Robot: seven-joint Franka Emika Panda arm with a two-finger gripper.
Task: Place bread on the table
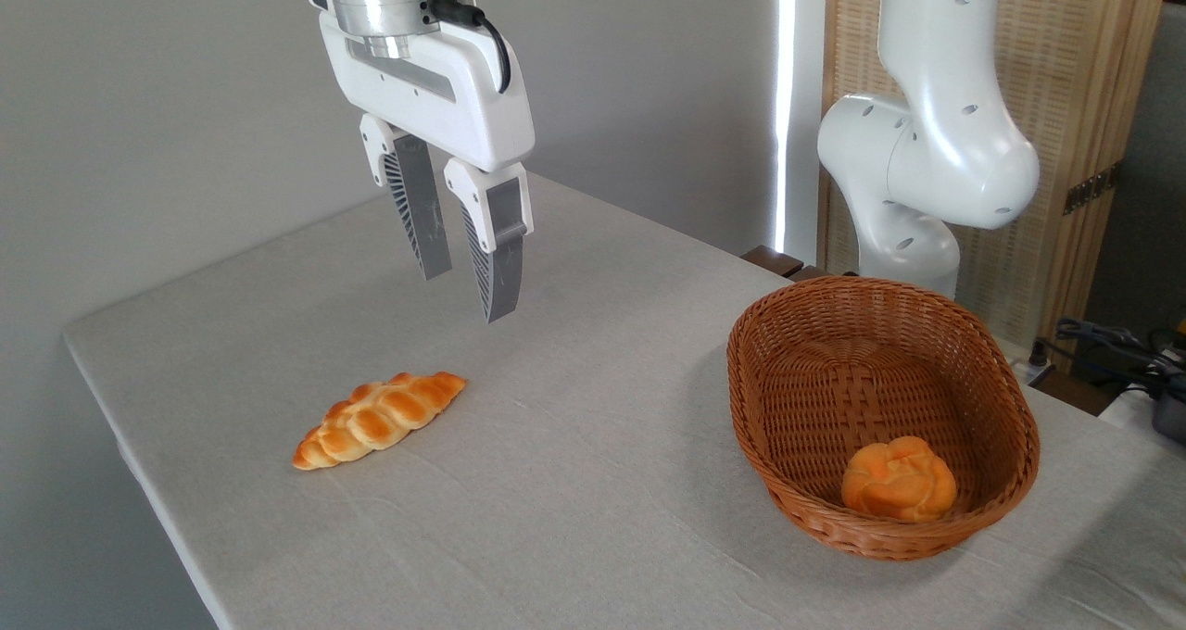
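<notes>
Bread (pixel 378 419) lies on the table (pixel 593 352), probably light and soft, best pinched gently across its middle; the tool (pixel 470 292) hangs above it, empty, jaws apart.

One fixed camera looks from the front, slightly above, down across the counter (pixel 593 519); quite near; arm base (pixel 927 157) behind.

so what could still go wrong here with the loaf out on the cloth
1. The loaf lies on the table toward its left edge; a nudge that way might send it off.
2. The gripper hangs open above and just behind the loaf; coming straight down, its fingers could clip the loaf's end.
3. A round bun sits in the basket; a further pick might take it, though it may not be wanted.
</notes>
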